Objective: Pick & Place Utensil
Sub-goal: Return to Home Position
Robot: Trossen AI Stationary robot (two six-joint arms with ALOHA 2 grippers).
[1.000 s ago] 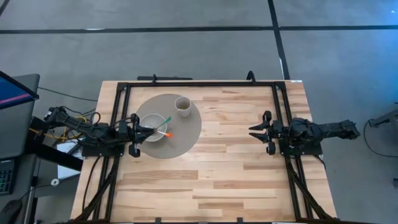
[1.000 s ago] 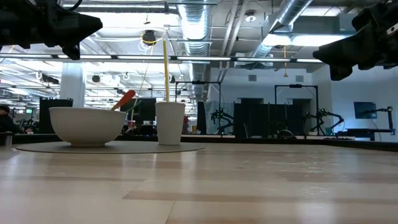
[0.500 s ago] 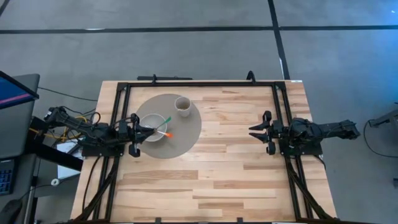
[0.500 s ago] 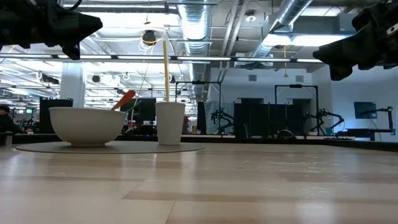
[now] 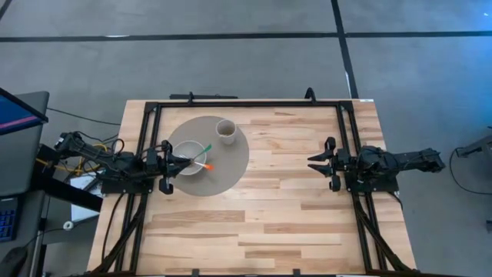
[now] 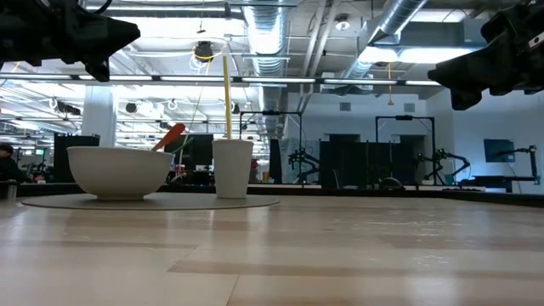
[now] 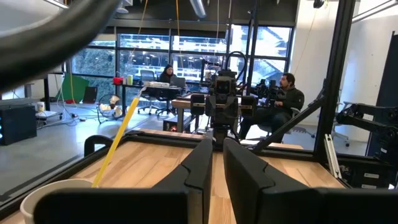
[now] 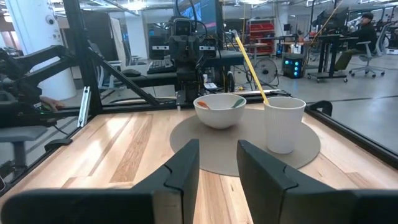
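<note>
Two utensils, one with a green end and one with an orange end (image 5: 201,157), lie in a white bowl (image 5: 190,159) and lean on the rim; the orange end (image 6: 171,135) sticks up over the rim. The bowl stands on a round grey mat (image 5: 231,165). My left gripper (image 5: 184,160) hangs above the bowl's left rim, high over it in the low view (image 6: 102,38), its fingers (image 7: 202,162) nearly together and empty. My right gripper (image 5: 310,163) waits at the table's right side, open and empty (image 8: 217,163).
A white cup (image 5: 225,131) with a yellow straw (image 6: 226,93) stands on the mat's far part, next to the bowl. A black frame (image 5: 246,103) runs along the table's far and side edges. Bare wood (image 5: 277,200) lies between the arms and toward the near edge.
</note>
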